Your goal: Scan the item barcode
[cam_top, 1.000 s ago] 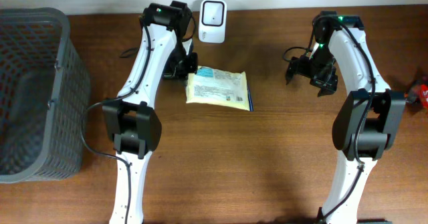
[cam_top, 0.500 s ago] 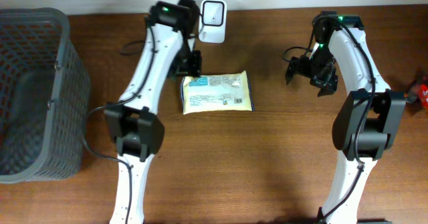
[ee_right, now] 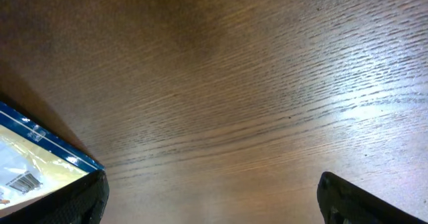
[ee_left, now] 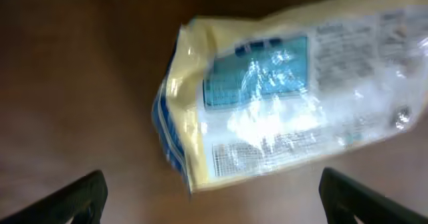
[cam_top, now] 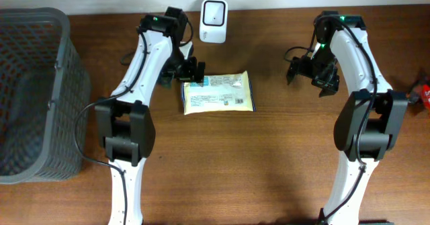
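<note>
Brown wood table (cam_top: 269,158), 2 arms over it. Yellow packet (cam_top: 219,95) with a blue edge lies flat near the table's middle, printed face up, long side running left to right. It sits in front of the white scanner (cam_top: 213,12) at the far edge, the 2 apart. My left gripper (cam_top: 190,74) is at the packet's upper left corner; from overhead I cannot tell whether it touches. Left wrist view: fingers (ee_left: 73,200) stand wide apart at the lower corners, packet blurred beyond them, nothing clamped, so jaws open and empty. My right gripper (cam_top: 299,70) hangs well to the right of the packet over bare wood. Right wrist view: fingers (ee_right: 361,200) spread to both corners, only wood grain between, jaws open and empty. The packet's blue-edged corner enters that view at lower left, a small barcode (ee_right: 20,181) on it. Grey mesh basket (cam_top: 64,64) at the table's left end. Red object (cam_top: 423,91) at the right edge, too cut off to name.
</note>
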You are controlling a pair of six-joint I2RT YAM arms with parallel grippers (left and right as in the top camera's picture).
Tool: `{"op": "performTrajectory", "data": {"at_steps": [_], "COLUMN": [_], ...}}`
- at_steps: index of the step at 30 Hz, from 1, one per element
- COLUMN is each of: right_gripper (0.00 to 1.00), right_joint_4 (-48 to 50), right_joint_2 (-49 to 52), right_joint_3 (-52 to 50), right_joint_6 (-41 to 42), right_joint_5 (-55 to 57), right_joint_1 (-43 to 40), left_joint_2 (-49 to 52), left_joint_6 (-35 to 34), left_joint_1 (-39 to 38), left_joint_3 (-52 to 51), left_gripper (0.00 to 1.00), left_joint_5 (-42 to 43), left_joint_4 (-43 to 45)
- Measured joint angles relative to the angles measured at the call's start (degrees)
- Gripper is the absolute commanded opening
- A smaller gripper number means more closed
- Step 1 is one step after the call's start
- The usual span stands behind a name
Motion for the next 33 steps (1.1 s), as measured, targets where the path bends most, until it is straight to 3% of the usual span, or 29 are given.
{"op": "performTrajectory", "data": {"at_steps": [5, 9, 12, 14, 15, 19, 22, 29, 33], "right_gripper": [0.99, 0.99, 0.99, 0.99, 0.99, 0.99, 0.99, 0.99, 0.99], "right_joint_4": [0.02, 0.0, 0.02, 0.02, 0.0, 0.02, 0.02, 0.0, 0.0], "right_joint_2": [0.0, 0.0, 0.0, 0.0, 0.0, 0.0, 0.0, 0.0, 0.0], "right_joint_3": [0.0, 0.0, 0.0, 0.0, 0.0, 0.0, 0.0, 0.02, 0.0], "right_joint_6": [-0.04, -0.02, 0.0, 0.0, 0.0, 0.0, 0.0, -0.02, 0.0], "right_joint_5": [0.02, 0.02, 0.02, 0.02, 0.02, 0.02, 0.0, 0.0, 0.0], "right_joint_1": [0.0, 0.0, 0.0, 0.0, 0.0, 0.0, 0.0, 0.0, 0.0], "left_joint_2": [0.0, 0.0, -0.02, -0.02, -0.02, -0.02, 0.0, 0.0, -1.84], "left_joint_6": [1.09, 1.49, 1.49, 1.68, 1.66, 1.86, 1.86, -2.71, -3.13], "left_joint_1": [-0.02, -0.13, -0.17, -0.17, -0.17, -0.22, -0.22, -0.15, -0.17], "left_joint_3": [-9.55, -14.16, -15.85, -16.22, -16.33, -15.91, -10.8, 19.19, 26.05], "left_gripper": [0.98, 0.84, 0.41, 0.05, 0.0, 0.0, 0.0, 0.0, 0.0], "left_joint_5": [4.42, 7.8, 8.9, 9.16, 9.33, 9.88, 7.48, -14.16, -26.58], "left_joint_4": [10.54, 15.43, 16.5, 16.65, 16.57, 15.1, 6.19, -16.24, -17.0]}}
